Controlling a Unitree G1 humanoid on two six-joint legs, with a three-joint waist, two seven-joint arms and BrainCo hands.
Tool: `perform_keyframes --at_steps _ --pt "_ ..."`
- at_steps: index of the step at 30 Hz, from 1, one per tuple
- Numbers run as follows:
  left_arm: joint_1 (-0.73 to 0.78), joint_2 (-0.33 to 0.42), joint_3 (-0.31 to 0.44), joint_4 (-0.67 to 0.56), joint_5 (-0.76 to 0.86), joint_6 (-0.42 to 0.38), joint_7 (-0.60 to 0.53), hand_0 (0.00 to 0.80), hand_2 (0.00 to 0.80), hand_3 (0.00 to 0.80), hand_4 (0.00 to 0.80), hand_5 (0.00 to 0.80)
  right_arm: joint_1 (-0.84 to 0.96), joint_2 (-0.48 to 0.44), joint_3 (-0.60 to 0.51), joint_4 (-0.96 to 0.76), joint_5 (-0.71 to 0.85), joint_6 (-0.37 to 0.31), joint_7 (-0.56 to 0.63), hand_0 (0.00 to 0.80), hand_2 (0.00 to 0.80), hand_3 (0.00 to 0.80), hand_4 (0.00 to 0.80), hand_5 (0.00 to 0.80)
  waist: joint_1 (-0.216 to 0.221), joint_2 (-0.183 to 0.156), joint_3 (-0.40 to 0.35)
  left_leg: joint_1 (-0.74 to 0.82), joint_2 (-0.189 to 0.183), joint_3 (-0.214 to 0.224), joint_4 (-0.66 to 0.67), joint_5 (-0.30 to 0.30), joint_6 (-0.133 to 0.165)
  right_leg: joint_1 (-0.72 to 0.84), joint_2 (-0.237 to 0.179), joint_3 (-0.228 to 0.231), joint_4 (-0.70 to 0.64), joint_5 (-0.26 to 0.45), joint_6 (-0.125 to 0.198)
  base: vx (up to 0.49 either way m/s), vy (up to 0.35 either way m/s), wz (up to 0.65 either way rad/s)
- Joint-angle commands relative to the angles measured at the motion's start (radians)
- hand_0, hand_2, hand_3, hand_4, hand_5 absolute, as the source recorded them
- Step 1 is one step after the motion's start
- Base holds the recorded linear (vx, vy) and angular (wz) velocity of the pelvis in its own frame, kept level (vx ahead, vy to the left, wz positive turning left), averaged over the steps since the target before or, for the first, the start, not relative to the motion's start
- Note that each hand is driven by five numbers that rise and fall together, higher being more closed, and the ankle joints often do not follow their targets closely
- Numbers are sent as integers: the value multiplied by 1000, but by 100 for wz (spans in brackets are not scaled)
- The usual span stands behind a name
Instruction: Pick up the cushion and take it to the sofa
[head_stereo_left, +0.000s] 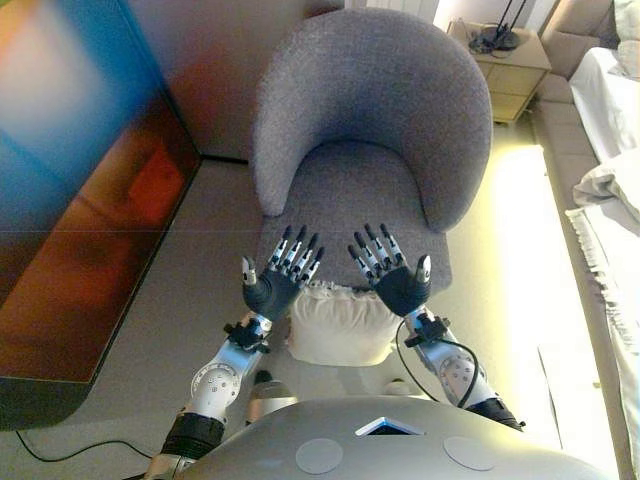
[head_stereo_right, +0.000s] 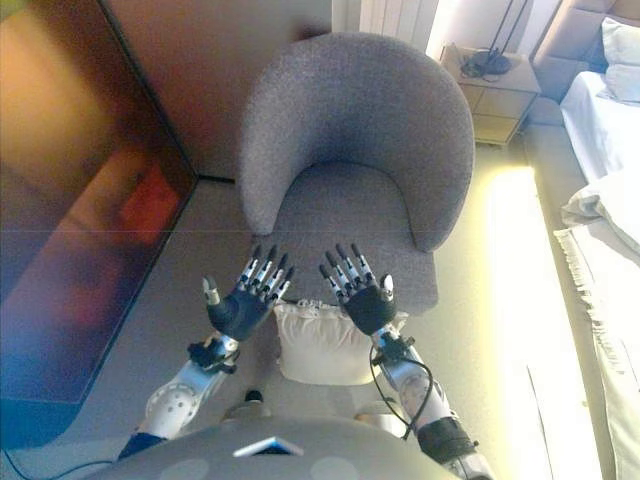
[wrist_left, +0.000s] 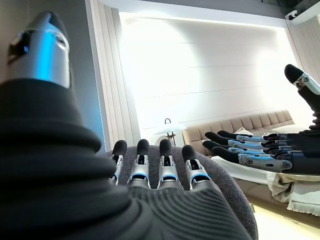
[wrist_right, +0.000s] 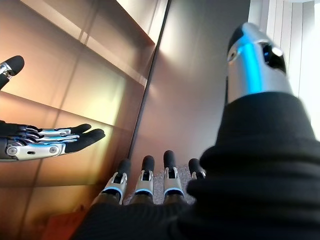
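A cream cushion (head_stereo_left: 340, 325) lies on the floor against the front of a grey armchair (head_stereo_left: 370, 130); it also shows in the right eye view (head_stereo_right: 322, 345). My left hand (head_stereo_left: 272, 290) is open, fingers straight, raised above the cushion's left side. My right hand (head_stereo_left: 400, 285) is open the same way above its right side. Both hands are palm up and empty, and neither touches the cushion. The left wrist view shows my left fingers (wrist_left: 162, 167) straight over the armchair's back. The right wrist view shows my right fingers (wrist_right: 145, 182) straight.
A large dark cabinet or screen (head_stereo_left: 80, 190) stands at the left. A bedside table (head_stereo_left: 510, 65) stands behind the armchair at the right. A bed with white covers (head_stereo_left: 610, 190) runs along the right edge. An upholstered beige headboard (wrist_left: 235, 127) shows behind it.
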Motion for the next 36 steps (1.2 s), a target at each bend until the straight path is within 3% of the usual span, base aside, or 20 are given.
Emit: perform_keyframes --at_steps 1,3,5,7,8,9,11,13,16,22,26,31,36 --pt "-59 3 32 -41 -11 -7 -25 0 0 0 0 0 -36 6 -16 -90 -7 -22 16 0 0 0 0 0 15 8 26 -29 16 -34 68 -32 63 -56 -12 -60 38 59 -42 0 0 0" --pt "-55 10 32 -47 15 -28 -24 0 0 0 0 0 -32 2 -15 -99 -22 -36 12 0 0 0 0 0 15 7 27 -28 13 -34 68 -34 64 -56 -13 -58 38 59 -41 0 0 0" --pt "-52 30 32 -48 84 -97 25 0 0 0 0 0 -29 -9 -14 -98 -53 -64 -10 0 0 0 0 0 15 7 28 -30 12 -36 70 -35 63 -58 -13 -56 40 58 -39 0 0 0" --pt "-57 64 33 -33 286 -242 173 0 0 0 0 0 -33 -30 -11 -83 -199 -167 -107 0 0 0 0 0 17 8 33 -34 11 -40 73 -35 61 -61 -13 -57 44 57 -39 0 0 0" --pt "-73 95 33 -17 433 -320 283 0 0 0 0 0 -45 -60 -7 -61 -360 -254 -235 0 0 0 0 0 19 7 37 -38 9 -45 75 -33 61 -63 -13 -57 46 57 -39 0 0 0" --pt "-88 115 35 -5 548 -352 363 0 0 0 0 0 -63 -83 -7 -36 -490 -296 -338 0 0 0 0 0 20 6 40 -39 7 -49 75 -33 62 -63 -13 -57 46 57 -40 0 0 0" --pt "-111 147 59 34 688 -348 477 0 0 0 0 0 -82 -119 -18 -17 -617 -296 -437 0 0 0 0 0 20 3 46 -40 4 -56 74 -31 64 -62 -15 -55 52 55 -40 0 0 0" --pt "-111 161 78 70 770 -351 515 0 0 0 0 0 -71 -135 -27 -4 -642 -300 -456 0 0 0 0 0 21 -2 49 -45 3 -60 82 -34 68 -65 -16 -51 62 48 -43 65 -10 1" --pt "-141 169 57 184 863 -392 590 0 0 0 0 0 -97 -141 -29 75 -791 -350 -578 0 0 0 0 0 23 -5 67 -71 6 -66 120 -40 66 -80 -29 -46 90 45 -42 41 -12 0" --pt "-230 169 29 295 908 -480 685 0 0 0 0 0 -182 -149 -30 132 -876 -390 -692 0 0 0 0 0 36 -1 176 -239 29 -52 280 -70 48 -216 -94 -68 187 58 -31 -148 -33 -7" --pt "-354 177 -22 324 894 -531 762 0 0 0 0 0 -303 -173 -15 159 -907 -425 -796 0 0 0 0 0 24 15 290 -448 32 -93 413 -77 40 -427 -106 -21 322 49 -44 -368 -19 -13" --pt "-469 185 -69 307 908 -545 835 0 0 0 0 0 -429 -208 -5 196 -899 -409 -893 0 0 0 0 0 13 27 384 -678 16 -150 576 -107 53 -678 -79 51 548 -18 -61 -272 6 11" --pt "-587 191 -90 336 950 -518 890 0 0 0 0 0 -554 -240 -21 277 -860 -381 -975 0 0 0 0 0 15 54 447 -863 36 -168 749 -164 72 -876 -102 70 763 -85 -87 -189 -12 8"
